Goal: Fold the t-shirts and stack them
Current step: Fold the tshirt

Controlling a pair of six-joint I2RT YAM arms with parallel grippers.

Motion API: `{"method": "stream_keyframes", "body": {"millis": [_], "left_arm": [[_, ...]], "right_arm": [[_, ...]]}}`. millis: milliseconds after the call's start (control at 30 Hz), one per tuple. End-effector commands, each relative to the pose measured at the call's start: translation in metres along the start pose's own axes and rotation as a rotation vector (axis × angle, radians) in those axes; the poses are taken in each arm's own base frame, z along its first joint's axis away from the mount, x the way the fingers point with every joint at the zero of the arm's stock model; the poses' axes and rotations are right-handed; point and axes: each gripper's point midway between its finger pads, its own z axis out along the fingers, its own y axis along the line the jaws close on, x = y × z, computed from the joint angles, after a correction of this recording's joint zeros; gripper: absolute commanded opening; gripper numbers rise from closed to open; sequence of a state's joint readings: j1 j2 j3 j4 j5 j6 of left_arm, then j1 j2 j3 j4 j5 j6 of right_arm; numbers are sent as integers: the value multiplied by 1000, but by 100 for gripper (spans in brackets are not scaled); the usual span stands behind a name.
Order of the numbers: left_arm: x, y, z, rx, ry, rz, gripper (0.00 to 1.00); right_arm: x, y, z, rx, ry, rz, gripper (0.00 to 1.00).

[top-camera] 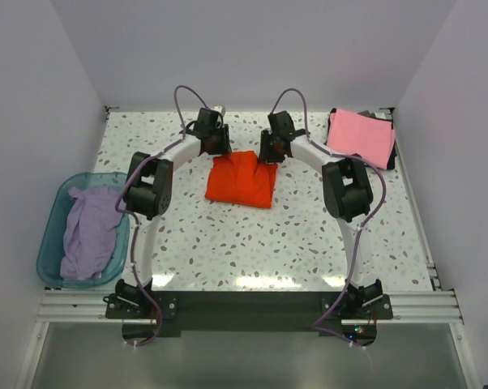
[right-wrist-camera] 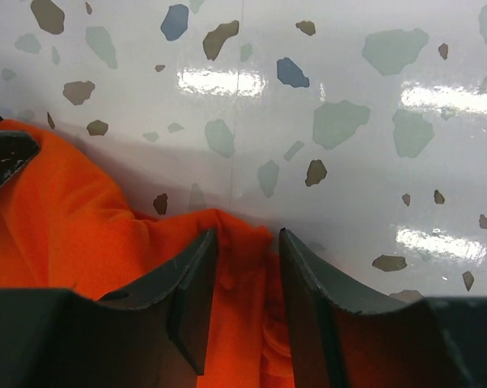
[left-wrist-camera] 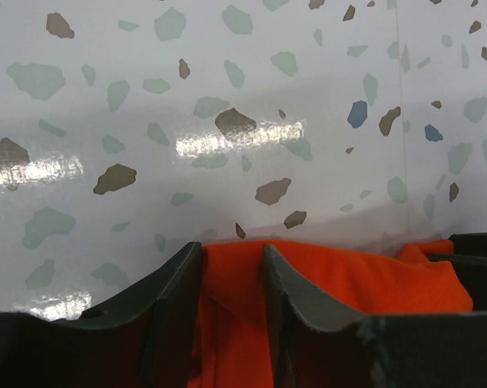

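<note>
Left hand [left-wrist-camera: 231, 271] and right hand [right-wrist-camera: 247, 255] are each closing on the far edge of the orange shirt [top-camera: 242, 182], centre of the bench [top-camera: 309, 235]; uneven pull or a slip would skew the fold.

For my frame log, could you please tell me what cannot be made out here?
Top view: the left gripper and right gripper cover the far edge of the orange-red t-shirt.
Top view: the pink t-shirt hides all but a sliver of a dark thing beneath.
Wrist views: the bottom edge and fingers cut off most of that shirt.
</note>
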State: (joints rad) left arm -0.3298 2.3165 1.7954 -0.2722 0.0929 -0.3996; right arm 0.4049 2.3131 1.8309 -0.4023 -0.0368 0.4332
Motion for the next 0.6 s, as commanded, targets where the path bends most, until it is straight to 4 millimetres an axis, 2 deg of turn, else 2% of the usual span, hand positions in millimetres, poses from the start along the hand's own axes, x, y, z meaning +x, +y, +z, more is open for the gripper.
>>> {"method": "stream_keyframes", "body": {"millis": [0,33,133,167,300,367,500,533,567], "left_arm": [[-16,-2,0,-7,-38,23,39],[-16,-3,1,-6,-38,22,37],[-16,-2,1,-11,-41,12,23],[-21,-3,-3,-11,-54,9,16],[-37,-6,-17,-15,-114,-8,5],[-48,-9,-28,-12,-149,-13,1],[-66,-6,-47,-27,-204,-46,0],[-69,-3,-51,-27,-213,-56,0],[-75,-4,-58,-22,-231,-62,0]], "right_arm": [[-13,5,2,-10,-34,15,40],[-11,4,4,-7,-28,16,39],[-13,6,2,-15,-34,22,26],[-15,6,1,-15,-41,22,18],[-26,10,-8,-23,-78,24,4],[-34,11,-17,-23,-102,25,1],[-47,16,-36,-32,-149,25,0],[-49,12,-39,-10,-163,27,0],[-56,13,-49,-11,-184,27,0]]}}
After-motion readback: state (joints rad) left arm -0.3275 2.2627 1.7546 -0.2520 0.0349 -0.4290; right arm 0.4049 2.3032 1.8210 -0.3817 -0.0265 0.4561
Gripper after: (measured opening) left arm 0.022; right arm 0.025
